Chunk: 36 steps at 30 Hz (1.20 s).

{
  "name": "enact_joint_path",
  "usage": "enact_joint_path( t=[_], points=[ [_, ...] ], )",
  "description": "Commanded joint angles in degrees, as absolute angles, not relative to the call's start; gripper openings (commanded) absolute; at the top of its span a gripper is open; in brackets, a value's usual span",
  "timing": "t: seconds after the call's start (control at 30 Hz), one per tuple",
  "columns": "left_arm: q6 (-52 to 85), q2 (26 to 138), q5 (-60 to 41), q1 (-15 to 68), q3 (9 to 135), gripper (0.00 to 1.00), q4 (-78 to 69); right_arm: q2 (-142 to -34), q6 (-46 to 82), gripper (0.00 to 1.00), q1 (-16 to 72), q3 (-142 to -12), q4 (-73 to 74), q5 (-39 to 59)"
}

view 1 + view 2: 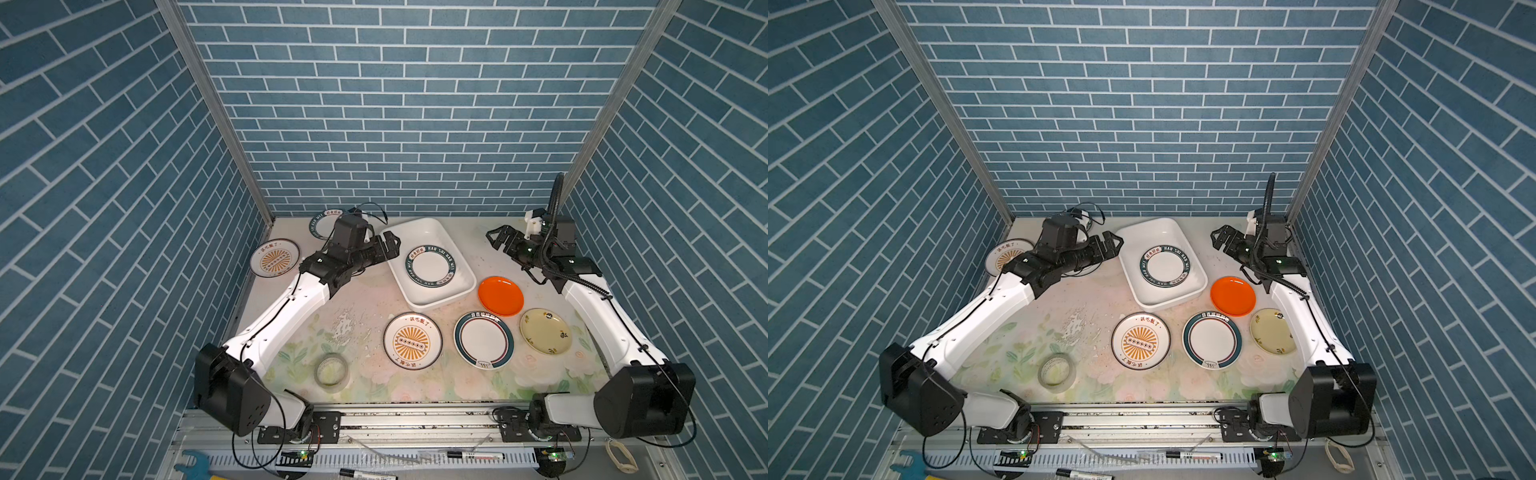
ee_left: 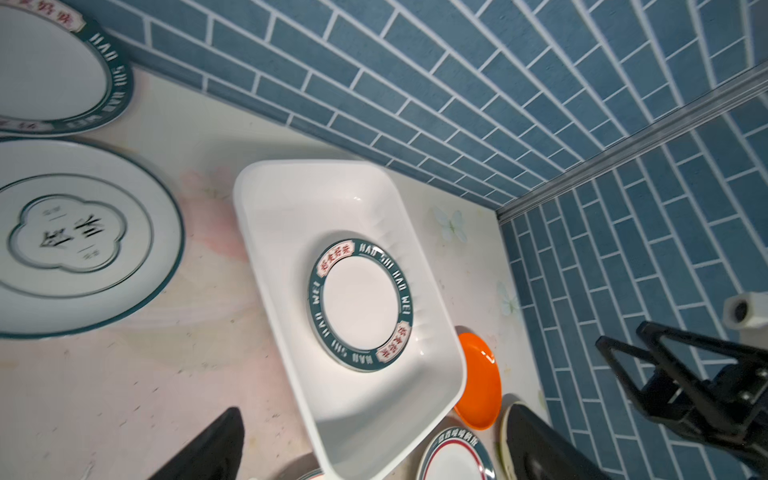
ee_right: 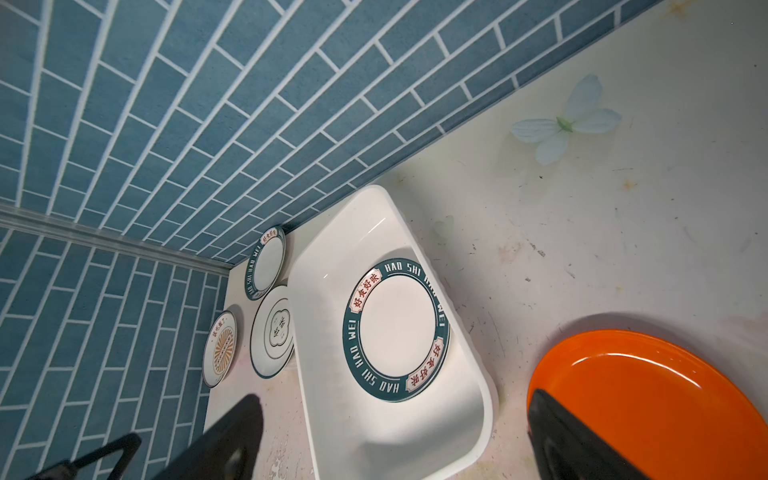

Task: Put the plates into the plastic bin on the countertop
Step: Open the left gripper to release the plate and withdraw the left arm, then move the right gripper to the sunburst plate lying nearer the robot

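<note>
Left gripper (image 1: 390, 245), mine, hangs empty, jaws apart, just beside the plastic bin (image 1: 415, 235), which holds one green-rimmed plate (image 1: 431, 266); my right gripper (image 1: 494, 240) is likewise spread and empty. Progress, as I judge it: one plate binned, seven lying outside on the countertop (image 1: 353, 299), orange plate (image 1: 500, 296) nearest the bin.

High up over the front edge in both top views, peering down and toward the back wall (image 1: 415, 104), far enough for the whole countertop (image 1: 365, 299). Left wrist: close in, low, aimed across the plastic bin (image 2: 299, 208) at the back right corner. Right wrist: equally near, facing the back left corner, same bin (image 3: 353, 241) shared.
</note>
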State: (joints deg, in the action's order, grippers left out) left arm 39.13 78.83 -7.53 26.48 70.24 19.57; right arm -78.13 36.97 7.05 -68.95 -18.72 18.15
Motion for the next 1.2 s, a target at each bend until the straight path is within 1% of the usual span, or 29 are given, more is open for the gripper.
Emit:
enact_joint_path(
  t=[0.0, 0.13, 0.2, 0.33, 0.43, 0.57, 0.67, 0.73, 0.8, 0.9, 0.97, 1.07, 1.17],
  points=[
    [36.6, 75.8, -6.9, 24.0, 64.1, 0.99, 20.7, -80.7, 38.2, 0.99, 6.8, -69.8, -19.0, 15.5],
    [35.2, 75.0, -8.2, 22.9, 58.7, 0.99, 17.4, -82.2, 34.9, 0.99, 6.8, -68.2, -18.4, 12.3],
    [34.1, 75.7, -9.7, 22.9, 56.3, 1.00, 14.4, -81.9, 34.1, 0.99, 6.8, -65.6, -15.4, 11.4],
    [34.5, 76.5, -11.2, 22.7, 52.1, 1.00, 9.7, -81.2, 37.2, 0.99, 6.8, -60.3, -8.7, 11.6],
    [36.4, 76.8, -12.3, 22.6, 51.8, 1.00, 10.5, -80.9, 38.1, 0.99, 6.8, -60.2, -9.4, 12.8],
    [38.1, 76.0, -16.2, 22.6, 51.2, 0.99, 11.0, -76.7, 37.4, 0.99, 6.8, -58.5, -12.2, 12.1],
    [41.0, 73.0, -17.8, 22.7, 49.1, 1.00, 11.2, -72.3, 37.6, 0.99, 7.0, -54.3, -10.0, 14.5],
    [43.4, 71.0, -16.8, 22.6, 48.2, 1.00, 14.4, -69.8, 38.5, 0.99, 7.2, -51.6, -9.1, 15.0],
    [44.6, 69.3, -18.6, 22.6, 48.3, 1.00, 18.0, -66.7, 39.5, 0.99, 8.1, -48.7, -8.3, 15.1],
    [42.7, 66.8, -22.9, 22.5, 51.7, 1.00, 23.7, -63.5, 39.5, 0.99, 10.3, -46.7, -9.0, 17.0],
    [40.4, 65.4, -24.0, 22.5, 54.9, 1.00, 26.8, -62.0, 38.9, 0.98, 13.3, -46.6, -11.1, 17.7],
    [37.7, 63.8, -24.4, 22.5, 58.0, 1.00, 30.2, -58.6, 37.7, 0.97, 20.1, -46.1, -14.6, 13.9],
    [34.3, 62.3, -24.0, 22.5, 59.9, 1.00, 33.3, -55.5, 39.7, 0.97, 24.3, -44.1, -14.6, 12.1]
  ],
)
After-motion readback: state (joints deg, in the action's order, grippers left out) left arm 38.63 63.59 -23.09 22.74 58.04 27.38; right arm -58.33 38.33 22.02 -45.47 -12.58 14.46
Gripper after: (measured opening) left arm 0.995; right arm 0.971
